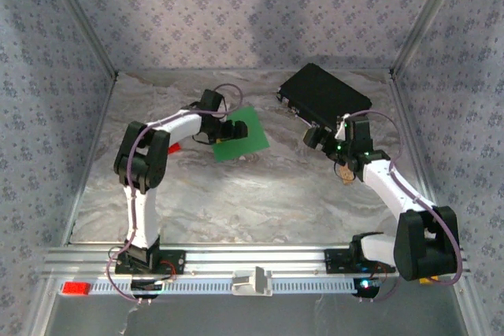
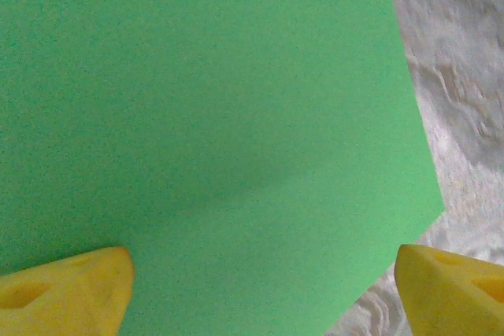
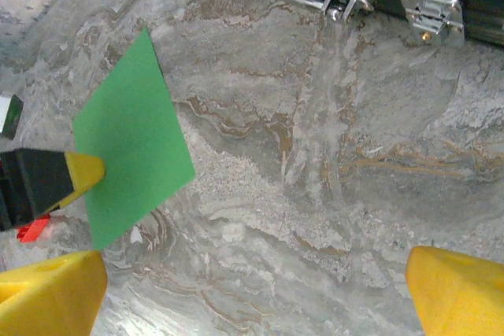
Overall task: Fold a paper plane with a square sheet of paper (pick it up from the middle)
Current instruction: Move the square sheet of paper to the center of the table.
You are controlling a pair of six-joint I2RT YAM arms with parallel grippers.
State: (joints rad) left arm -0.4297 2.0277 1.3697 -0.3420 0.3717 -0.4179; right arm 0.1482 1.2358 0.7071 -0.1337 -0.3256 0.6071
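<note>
You have soft overhead light, brighter on the back wall [image 1: 260,13]; faint shadow crosses the paper [image 2: 236,182]; top view looks grainy.

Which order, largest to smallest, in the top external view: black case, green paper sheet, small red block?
1. black case: largest, even though it sits farthest back.
2. square sheet of paper: clearly smaller than the case.
3. red block: smallest by far; partly hidden, but the ranking is not in doubt.
</note>
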